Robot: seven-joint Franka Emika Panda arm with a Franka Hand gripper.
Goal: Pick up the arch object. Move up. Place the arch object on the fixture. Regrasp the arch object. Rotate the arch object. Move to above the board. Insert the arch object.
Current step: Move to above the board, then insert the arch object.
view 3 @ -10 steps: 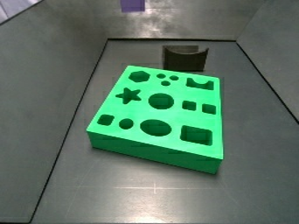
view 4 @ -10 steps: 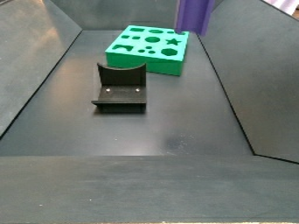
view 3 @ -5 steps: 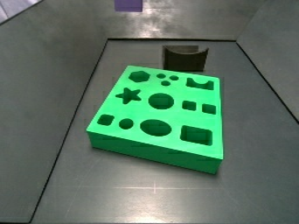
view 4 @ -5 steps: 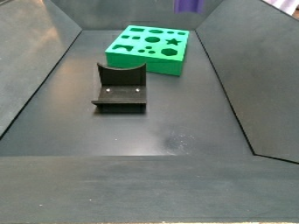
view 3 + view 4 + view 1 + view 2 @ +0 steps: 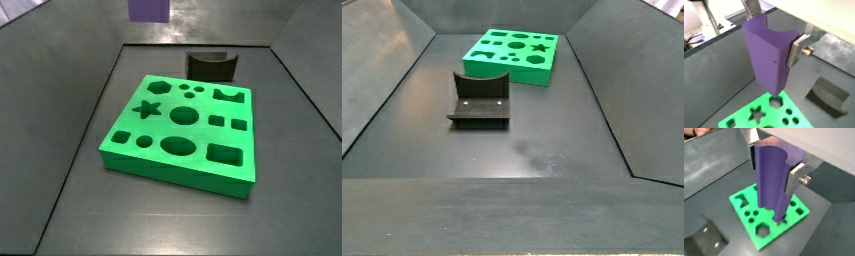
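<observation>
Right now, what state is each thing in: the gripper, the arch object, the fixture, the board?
gripper: shut on the arch object, high above the board.
arch object: held on end between the fingers, clear of the board; only its lower end shows in a side view.
fixture: on the floor, nothing in it.
board: flat on the floor, all cutouts unfilled.

Arch object [image 5: 767,52]: matt purple, smooth flat faces, plastic-like, clamped in the gripper [image 5: 774,37] high above the board; its lower end shows at the top edge in a side view [image 5: 148,10]; fingers [image 5: 795,176]: flat bare silver metal, brushed sheen, one silver bolt head; board [image 5: 181,130]: bright green, smooth, satin, plastic-like; fixture [image 5: 480,99]: dark grey-black, matt, faint gloss on its base plate; floor [image 5: 516,165]: dark grey, smooth, dull reflections
</observation>
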